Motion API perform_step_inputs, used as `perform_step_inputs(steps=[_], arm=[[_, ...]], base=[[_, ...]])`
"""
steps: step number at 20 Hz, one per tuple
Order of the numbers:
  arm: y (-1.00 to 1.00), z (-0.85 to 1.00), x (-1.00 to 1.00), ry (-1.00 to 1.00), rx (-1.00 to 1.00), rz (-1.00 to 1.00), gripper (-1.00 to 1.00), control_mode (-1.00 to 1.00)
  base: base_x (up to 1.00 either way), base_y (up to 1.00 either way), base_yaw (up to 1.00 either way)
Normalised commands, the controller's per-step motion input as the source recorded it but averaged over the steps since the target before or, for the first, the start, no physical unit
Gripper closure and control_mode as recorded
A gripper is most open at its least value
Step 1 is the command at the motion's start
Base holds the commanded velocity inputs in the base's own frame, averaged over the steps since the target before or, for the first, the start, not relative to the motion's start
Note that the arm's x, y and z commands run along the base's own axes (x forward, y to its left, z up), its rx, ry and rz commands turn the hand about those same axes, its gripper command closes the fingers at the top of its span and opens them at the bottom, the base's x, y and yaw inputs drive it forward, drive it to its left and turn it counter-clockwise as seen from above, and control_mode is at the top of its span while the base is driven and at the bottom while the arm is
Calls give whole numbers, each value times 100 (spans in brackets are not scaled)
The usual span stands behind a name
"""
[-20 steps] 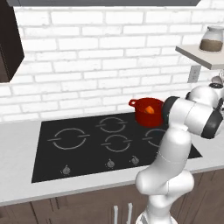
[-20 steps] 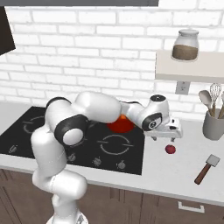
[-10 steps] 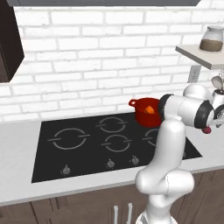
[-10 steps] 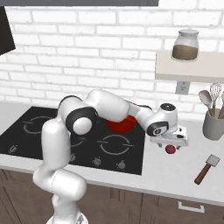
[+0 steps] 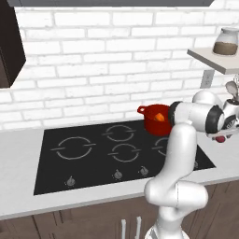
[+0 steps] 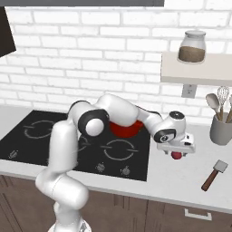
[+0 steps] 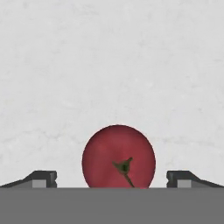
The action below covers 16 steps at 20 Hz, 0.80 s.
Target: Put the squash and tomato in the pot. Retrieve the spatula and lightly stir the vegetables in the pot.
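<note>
Gripper (image 6: 177,153): held low over the counter (image 6: 181,181), to the right of the hob (image 6: 68,145); fingers spread wide, gripping nothing.
Tomato (image 7: 118,156): lies on the counter between the fingertips (image 7: 43,178), a gap seen at each side.
Pot (image 5: 155,119): stands at the hob's back right corner; an orange piece is seen inside.

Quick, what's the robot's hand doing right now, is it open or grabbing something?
End effector: open, holding nothing, with one finger on each side of the tomato and a clear gap to each.
</note>
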Motion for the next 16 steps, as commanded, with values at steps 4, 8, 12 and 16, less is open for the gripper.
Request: perform_step_inputs(steps=[4,8,12,16], arm=[[0,-27,3,0,0,2,-100,-100],[0,-10,0,-1,0,0,100,-100],[2,41,-10,-10,0,0,100,-100],[26,96,-41,-16,0,0,100,-100]], base=[[0,0,0],[0,0,0],[0,0,0],[0,0,0]])
